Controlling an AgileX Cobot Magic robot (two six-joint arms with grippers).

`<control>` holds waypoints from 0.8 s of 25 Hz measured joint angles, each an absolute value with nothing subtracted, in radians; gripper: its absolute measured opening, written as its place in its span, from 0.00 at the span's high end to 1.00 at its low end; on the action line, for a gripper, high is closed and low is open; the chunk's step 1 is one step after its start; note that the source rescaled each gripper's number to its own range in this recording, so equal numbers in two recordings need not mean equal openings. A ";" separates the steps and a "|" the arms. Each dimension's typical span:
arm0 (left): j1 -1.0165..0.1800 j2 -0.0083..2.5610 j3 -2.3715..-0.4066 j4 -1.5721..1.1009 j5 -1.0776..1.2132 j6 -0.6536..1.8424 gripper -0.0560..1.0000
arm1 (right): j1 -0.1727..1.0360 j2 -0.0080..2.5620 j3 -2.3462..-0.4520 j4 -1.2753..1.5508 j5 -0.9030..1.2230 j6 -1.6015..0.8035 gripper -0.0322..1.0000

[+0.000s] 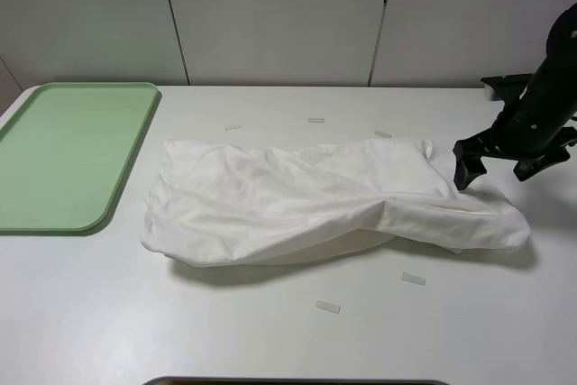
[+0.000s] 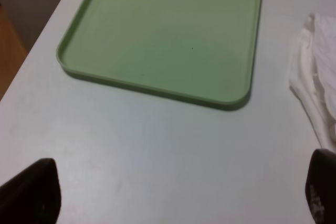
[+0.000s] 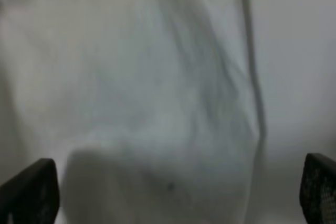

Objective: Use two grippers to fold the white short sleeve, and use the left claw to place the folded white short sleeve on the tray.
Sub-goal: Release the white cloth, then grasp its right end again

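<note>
White short sleeve [image 1: 306,200] lies as a long rumpled band on the surface [image 1: 270,340] beside the green tray [image 1: 63,151]; right gripper [image 1: 494,173] above its other end and left claw [image 2: 176,198] near the tray, fingers wide and empty, should each pinch both layers evenly.

Bright, even light; soft shadows; right wrist view blurred.

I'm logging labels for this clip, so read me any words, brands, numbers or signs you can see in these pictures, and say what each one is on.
There are none to read.
The white short sleeve shows no print or tag.
The tray is plain green.
The tape strips on the table look blank, though they are too small to be sure.
</note>
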State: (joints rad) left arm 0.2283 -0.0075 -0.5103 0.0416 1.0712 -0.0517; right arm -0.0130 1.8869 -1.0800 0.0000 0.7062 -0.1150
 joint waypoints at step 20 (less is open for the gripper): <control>0.228 -0.008 -0.510 0.042 1.071 -0.052 0.07 | -0.021 2.071 -1.095 0.016 0.658 -0.159 0.00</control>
State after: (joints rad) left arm 0.2283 -0.0075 -0.5103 0.0416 1.0712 -0.0517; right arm -0.0210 2.0709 -1.0951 0.0165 0.6580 -0.1592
